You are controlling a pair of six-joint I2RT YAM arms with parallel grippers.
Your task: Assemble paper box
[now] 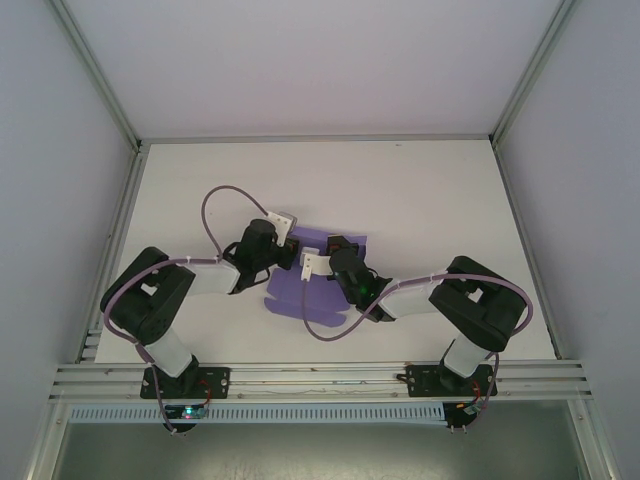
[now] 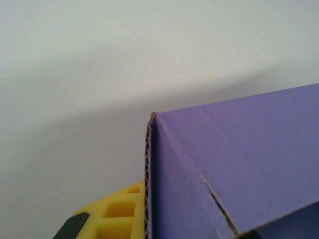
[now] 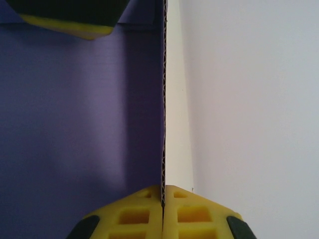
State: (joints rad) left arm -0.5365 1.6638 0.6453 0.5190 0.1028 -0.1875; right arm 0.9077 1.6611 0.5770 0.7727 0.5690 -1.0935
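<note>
In the top external view the paper box (image 1: 300, 295), a lavender-purple piece of thin corrugated card, lies near the centre of the white tabletop (image 1: 420, 200). It is partly covered by the two black arms that reach in from the lower corners of the frame. The left end effector (image 1: 290, 238) sits at the card's upper left edge and the right end effector (image 1: 322, 258) is over its middle. From this height the card's folds and the set of either pair of fingers are too small to make out.

The right wrist view gives the detail. A panel of the paper box (image 3: 75, 124) is seen edge-on as a thin fluted line running up the middle of the frame, with its purple face on the left and a pale strip on the right. At the bottom edge two yellow ribbed fingers (image 3: 134, 216) press together on that line, so the right end effector (image 3: 163, 195) is closed and pinching the card. Another yellow-and-black finger (image 3: 65, 17) lies against the purple face in the upper left corner.

The left wrist view shows a corner of the paper box (image 2: 239, 154) filling the right half, with a slit cut at lower right. One yellow finger pad (image 2: 117, 211) sits against the fluted edge at the bottom. Its partner is hidden behind the card, but the left end effector is gripping it.
</note>
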